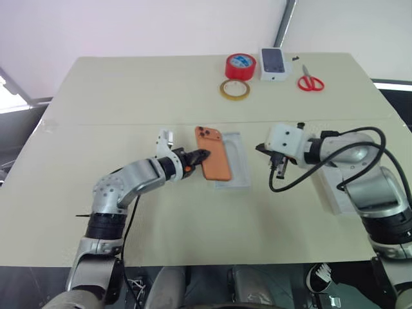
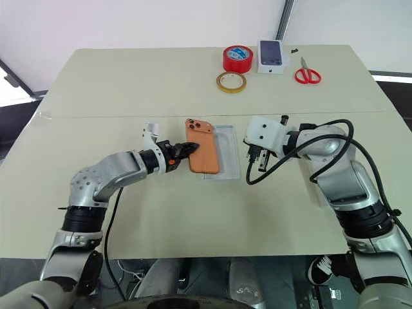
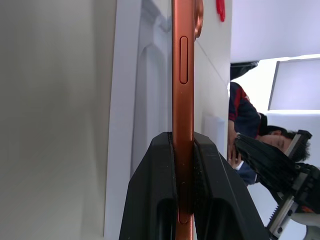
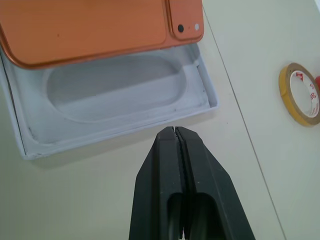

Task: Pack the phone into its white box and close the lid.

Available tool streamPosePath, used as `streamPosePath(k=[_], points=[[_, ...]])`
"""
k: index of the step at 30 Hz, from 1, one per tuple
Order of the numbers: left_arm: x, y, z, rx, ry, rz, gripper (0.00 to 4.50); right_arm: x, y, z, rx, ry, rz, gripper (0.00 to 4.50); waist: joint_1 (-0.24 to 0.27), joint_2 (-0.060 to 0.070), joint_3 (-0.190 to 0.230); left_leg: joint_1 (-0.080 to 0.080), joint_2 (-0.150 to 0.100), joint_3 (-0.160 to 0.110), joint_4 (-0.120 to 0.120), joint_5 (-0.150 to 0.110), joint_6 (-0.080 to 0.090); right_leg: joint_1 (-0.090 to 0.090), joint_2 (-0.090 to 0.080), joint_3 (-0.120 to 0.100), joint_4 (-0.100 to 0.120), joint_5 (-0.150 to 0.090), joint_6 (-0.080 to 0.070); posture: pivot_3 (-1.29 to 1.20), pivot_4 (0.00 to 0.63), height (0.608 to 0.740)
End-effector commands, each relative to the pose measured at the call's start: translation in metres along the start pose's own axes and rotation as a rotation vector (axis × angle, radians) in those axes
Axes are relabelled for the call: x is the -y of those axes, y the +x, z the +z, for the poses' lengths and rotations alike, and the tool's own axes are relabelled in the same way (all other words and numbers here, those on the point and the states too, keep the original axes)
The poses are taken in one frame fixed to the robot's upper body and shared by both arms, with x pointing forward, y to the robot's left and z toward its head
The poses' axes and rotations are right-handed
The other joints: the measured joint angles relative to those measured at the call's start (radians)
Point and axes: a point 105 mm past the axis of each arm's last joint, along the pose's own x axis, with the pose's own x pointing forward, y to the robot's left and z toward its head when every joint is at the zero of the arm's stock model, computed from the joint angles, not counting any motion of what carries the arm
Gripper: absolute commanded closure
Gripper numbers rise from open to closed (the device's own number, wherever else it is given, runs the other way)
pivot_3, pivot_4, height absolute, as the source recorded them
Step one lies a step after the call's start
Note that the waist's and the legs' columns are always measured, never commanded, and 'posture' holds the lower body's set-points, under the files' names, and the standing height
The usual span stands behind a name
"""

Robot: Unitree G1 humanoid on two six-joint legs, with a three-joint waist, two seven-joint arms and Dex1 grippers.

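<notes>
Your left gripper [image 1: 205,155] is clamped on the long edge of the phone [image 1: 214,153], holding it back-up and tilted, half over the white box [image 1: 239,161], whose left rim it overhangs. That edge grip looks chosen so the phone can drop flat into the oval recess. Your right gripper [image 4: 175,131], at three o'clock of the box, is pressed closed on nothing, moving just outside the rim, clear of the drop. At twelve o'clock, well apart, lies yellow tape [image 1: 234,89].
</notes>
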Motion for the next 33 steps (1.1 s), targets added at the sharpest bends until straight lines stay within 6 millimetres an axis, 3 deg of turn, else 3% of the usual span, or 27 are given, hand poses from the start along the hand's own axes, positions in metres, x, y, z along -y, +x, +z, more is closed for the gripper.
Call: streamPosePath(k=[1,12,17,22,33], points=[[0.018,0.008,0.003,-0.001,0.029,-0.087,4.49,0.006,-0.011,0.005,0.007,-0.019,-0.058,4.50,0.000,0.000,0.000,0.000,0.000,0.000,0.000,0.000,0.000,0.000,0.000,0.000,0.000,0.000,0.000,0.00,0.150,0.740],[0.029,0.037,-0.010,-0.093,0.060,-0.128,4.49,0.002,-0.015,-0.008,-0.037,0.018,-0.066,4.50,0.001,-0.001,0.000,-0.001,0.000,0.000,0.001,0.000,0.000,0.000,0.000,0.000,0.000,0.000,0.000,0.00,0.150,0.740],[0.028,0.039,-0.011,-0.104,0.080,-0.116,4.49,0.001,-0.019,-0.011,-0.017,0.080,-0.060,4.50,-0.001,-0.001,0.001,-0.001,0.000,0.000,0.001,0.000,0.000,0.000,0.000,0.000,0.000,0.000,0.000,0.00,0.150,0.740],[0.024,0.038,-0.010,-0.098,0.093,-0.105,4.49,-0.007,-0.025,-0.010,0.082,0.247,-0.018,4.50,0.001,-0.001,0.001,-0.001,0.000,0.000,0.001,0.000,0.000,0.000,0.000,-0.001,0.000,0.000,0.000,0.00,0.150,0.740],[0.022,0.041,-0.009,-0.106,0.098,-0.094,4.49,-0.011,-0.023,-0.014,0.086,0.285,-0.017,4.50,0.001,-0.002,0.001,-0.001,0.000,0.000,0.001,0.000,0.000,0.001,0.000,-0.001,0.000,0.000,0.000,0.00,0.150,0.740]])
